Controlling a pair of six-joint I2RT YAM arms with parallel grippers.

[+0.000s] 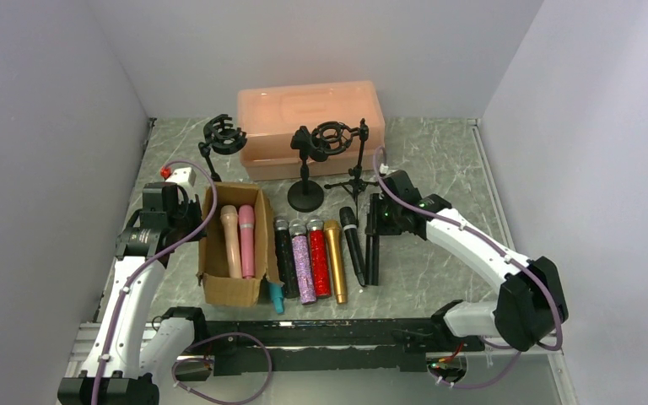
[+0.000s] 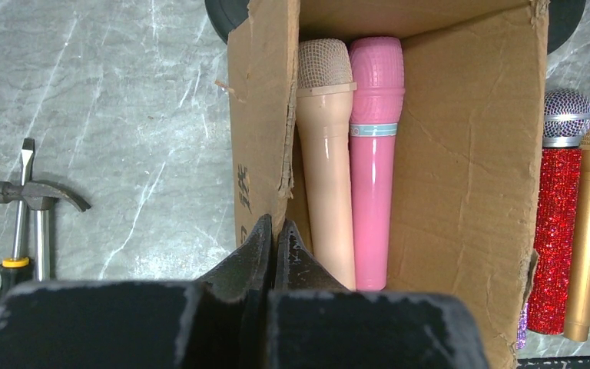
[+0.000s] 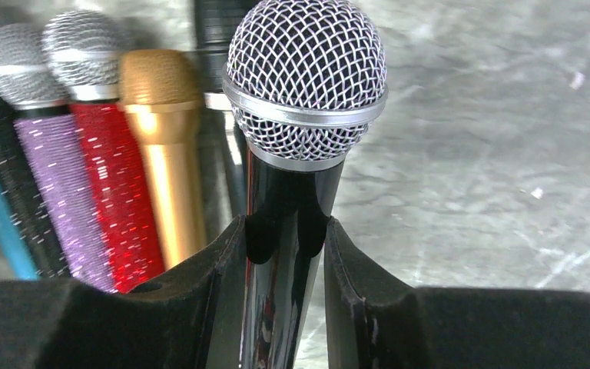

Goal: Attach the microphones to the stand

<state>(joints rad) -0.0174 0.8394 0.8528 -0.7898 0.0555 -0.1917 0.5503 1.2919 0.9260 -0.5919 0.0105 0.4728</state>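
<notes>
Now the right hand (image 3: pixel 288 231) is clamped on a black microphone (image 3: pixel 307 77); it likely needs lifting into the stand (image 1: pixel 332 140); left hand (image 2: pixel 276 238) pressed together

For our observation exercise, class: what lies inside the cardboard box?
Two microphones lie side by side in the cardboard box: a peach microphone and a pink microphone, heads toward the far wall. Whatever lies beneath them is covered.
</notes>
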